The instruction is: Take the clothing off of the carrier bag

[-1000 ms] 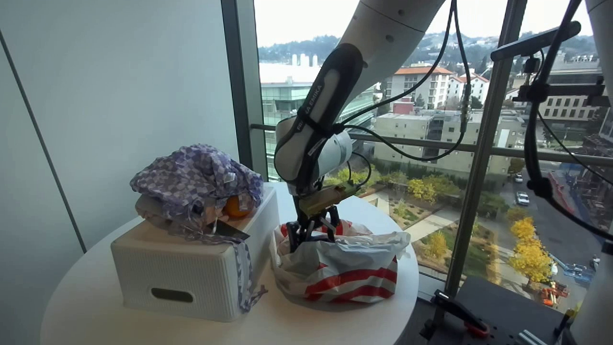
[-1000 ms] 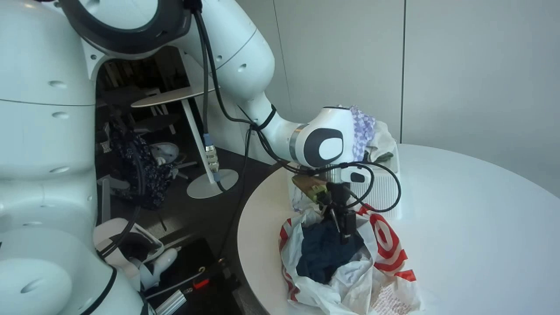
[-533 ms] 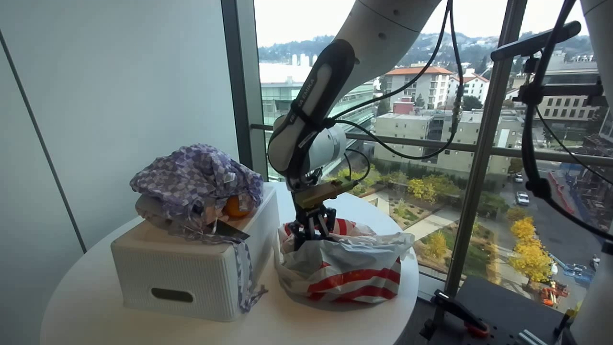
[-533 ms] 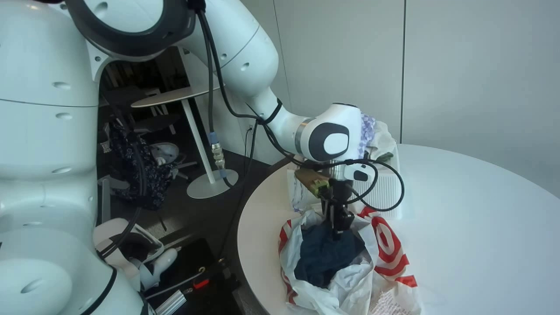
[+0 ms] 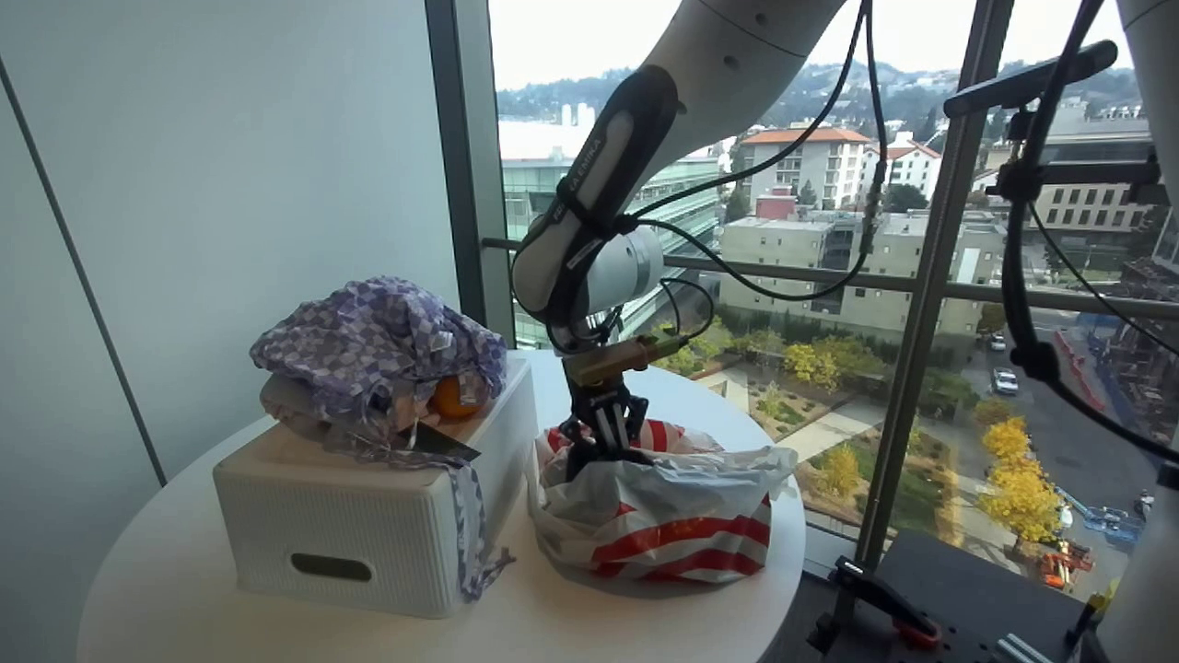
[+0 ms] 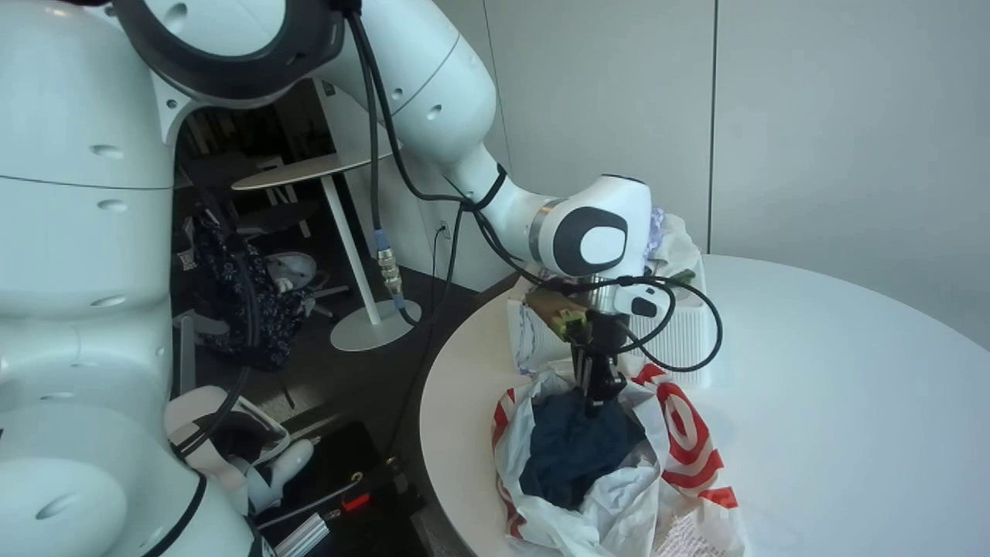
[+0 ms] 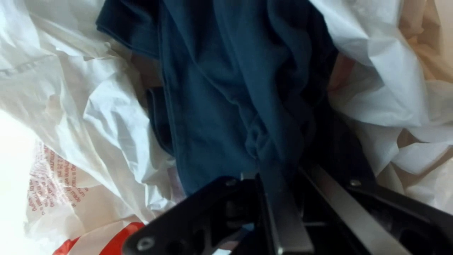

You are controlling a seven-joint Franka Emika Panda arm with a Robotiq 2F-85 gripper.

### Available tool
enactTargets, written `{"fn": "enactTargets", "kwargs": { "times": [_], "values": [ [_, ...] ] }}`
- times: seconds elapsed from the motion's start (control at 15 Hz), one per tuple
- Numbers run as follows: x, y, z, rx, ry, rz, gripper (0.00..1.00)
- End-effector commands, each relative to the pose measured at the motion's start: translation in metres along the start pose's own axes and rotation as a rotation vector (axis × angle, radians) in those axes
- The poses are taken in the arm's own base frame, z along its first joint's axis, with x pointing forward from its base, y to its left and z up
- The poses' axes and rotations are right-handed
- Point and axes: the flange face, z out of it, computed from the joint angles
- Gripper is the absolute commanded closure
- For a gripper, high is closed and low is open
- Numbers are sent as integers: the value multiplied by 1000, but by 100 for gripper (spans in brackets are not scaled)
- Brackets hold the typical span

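On the round white desk (image 6: 851, 371), I record a white carrier bag (image 5: 686, 534) with red markings, its mouth gaping and its plastic crumpled. The item under task, a dark blue piece of clothing (image 6: 576, 452), lies inside the bag, creased and loosely gathered. In the wrist view I find folds of white plastic along both sides of the clothing, with small red print on the plastic at the left.

My tool (image 7: 283, 173) points down into the bag mouth. Its fingers (image 7: 350, 216) stand close together, pinching a bunched ridge of the clothing between them. I note the greater part of the clothing lying in the bag.

Just beside the bag I find a white ribbed box (image 5: 322, 525), with a slot in the wall that faces the camera in an exterior view; whether box and bag touch, I cannot tell. On its top rests a heap of purple checked fabric (image 5: 368, 341), which partly covers a round orange object (image 5: 453, 398). A strip (image 5: 470, 525) of like pattern hangs over the box edge, its end reaching the desk. Beyond the desk I log a pale wall (image 5: 276, 166) and a window frame (image 5: 451, 138).
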Motion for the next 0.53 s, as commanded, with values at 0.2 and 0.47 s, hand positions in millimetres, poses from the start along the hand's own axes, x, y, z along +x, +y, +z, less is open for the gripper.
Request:
{"fn": "enactTargets", "kwargs": {
  "times": [0.2, 0.47],
  "values": [
    [-35, 36, -105, -20, 124, 46, 96],
    [-71, 52, -190, -115, 345, 73, 97]
  ]
}}
